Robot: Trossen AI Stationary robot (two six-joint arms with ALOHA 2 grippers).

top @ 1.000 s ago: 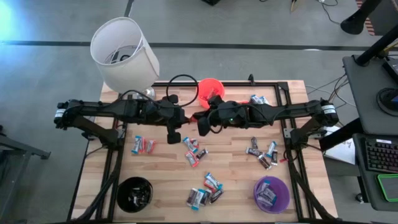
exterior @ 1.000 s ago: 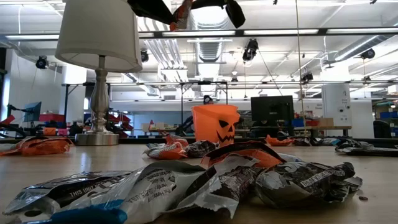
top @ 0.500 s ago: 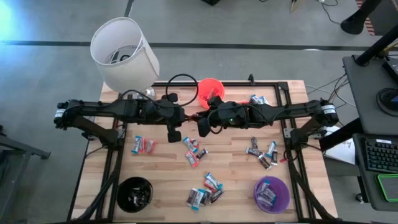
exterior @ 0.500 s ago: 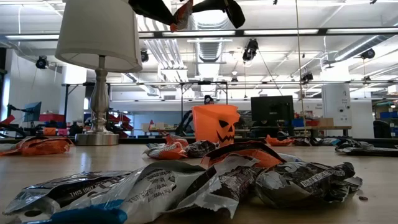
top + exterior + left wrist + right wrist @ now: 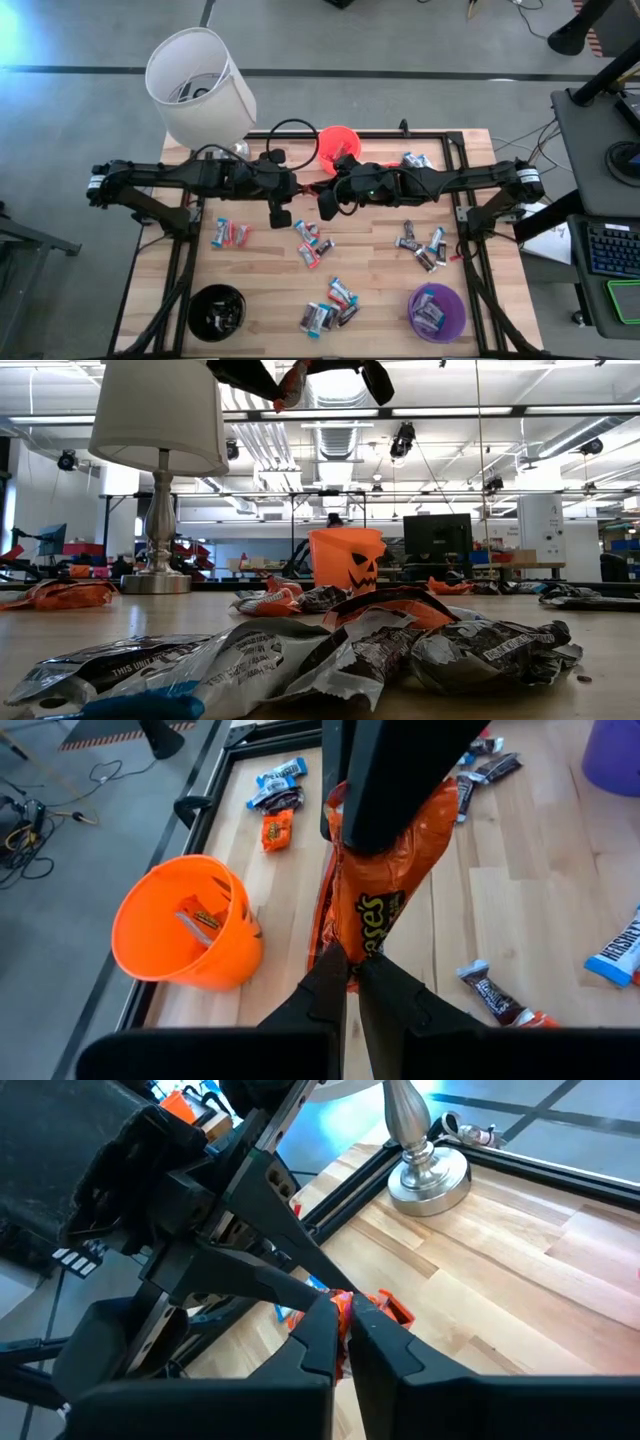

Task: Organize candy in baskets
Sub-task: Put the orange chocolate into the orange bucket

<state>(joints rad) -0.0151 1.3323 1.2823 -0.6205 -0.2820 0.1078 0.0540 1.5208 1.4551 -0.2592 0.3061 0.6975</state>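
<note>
An orange candy wrapper [image 5: 385, 905] hangs high over the table's middle, between my two grippers. My left gripper [image 5: 347, 972] is shut on one end and my right gripper [image 5: 345, 1328] on the other; in the high view they meet at the candy wrapper [image 5: 312, 186]. The orange basket [image 5: 338, 140] stands at the far edge with candy inside. The black basket [image 5: 217, 310] and the purple basket [image 5: 436, 310] stand near the front edge. Loose candies [image 5: 312, 242] lie scattered on the wood. My left gripper pinches the wrapper's end [image 5: 352, 948] between its two fingertips, coming from the table's left and slanting down. The wrapper is lifted clear of the table and runs across to the other gripper. My right gripper pinches the opposite end [image 5: 343, 1300] between its fingertips, coming from the table's right, nearly level. The wrapper spans the short gap between the two grippers, clear of the table.
A white-shaded lamp [image 5: 200, 85] stands at the far left corner, its metal foot [image 5: 428, 1175] on the wood. Candy clusters lie at the left [image 5: 230, 233], right [image 5: 420, 245], front middle [image 5: 335, 300] and far right [image 5: 415, 160].
Both arms have kept in place. In the low view, the orange wrapper now reaches a little further toward my right gripper than before.
</note>
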